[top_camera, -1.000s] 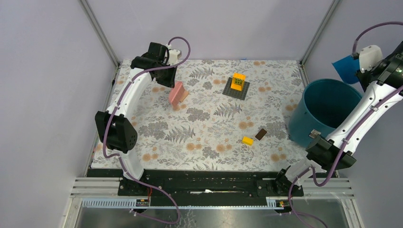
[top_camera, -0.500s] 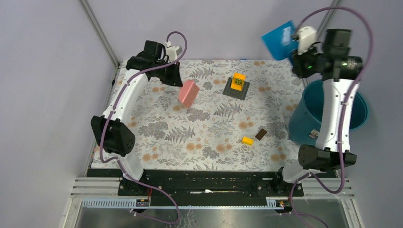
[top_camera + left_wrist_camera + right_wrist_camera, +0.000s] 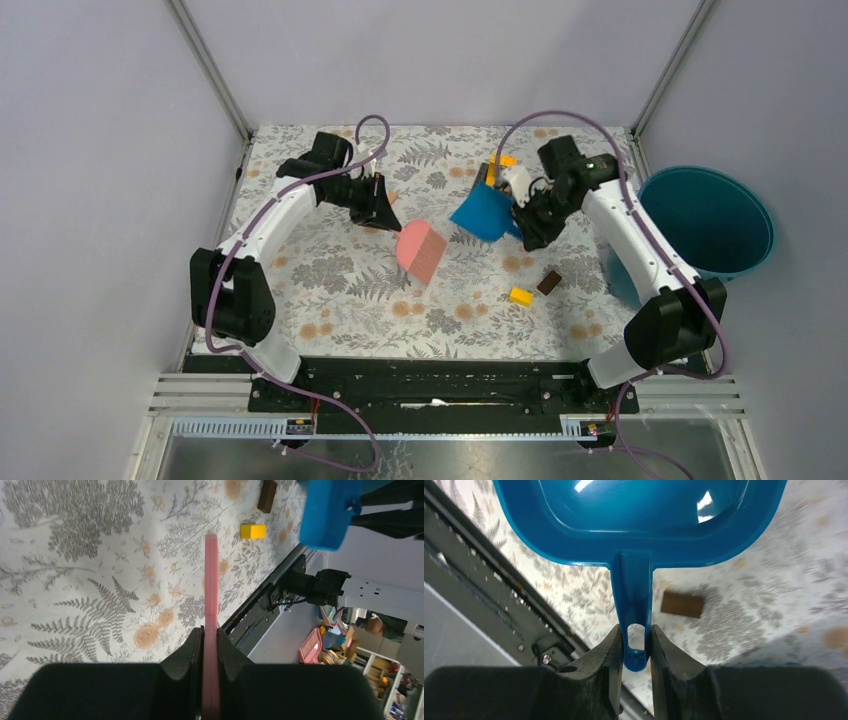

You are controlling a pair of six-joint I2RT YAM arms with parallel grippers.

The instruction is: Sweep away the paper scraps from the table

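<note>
No paper scraps show in any view. The table (image 3: 330,300) has a white cloth with ferns and flowers. My left gripper (image 3: 385,213) is shut on a flat pink sweeper (image 3: 421,251), held over the table's middle. In the left wrist view the sweeper (image 3: 211,590) is edge-on between the fingers, and the gripper (image 3: 210,645) is shut on it. My right gripper (image 3: 526,216) is shut on the handle of a blue dustpan (image 3: 481,213), just right of the sweeper. In the right wrist view the gripper (image 3: 635,645) pinches the dustpan's handle (image 3: 634,595). The pan (image 3: 639,510) looks empty.
A round teal bucket (image 3: 722,222) stands on the table at its right edge. A yellow block (image 3: 521,296) and a brown block (image 3: 548,283) lie front right. A yellow piece on a dark baseplate (image 3: 497,163) sits at the back, half hidden by the right arm.
The right arm swung from above the bucket to the table's middle, carrying the dustpan down. The left arm moved the pink sweeper from the back left toward the middle.
</note>
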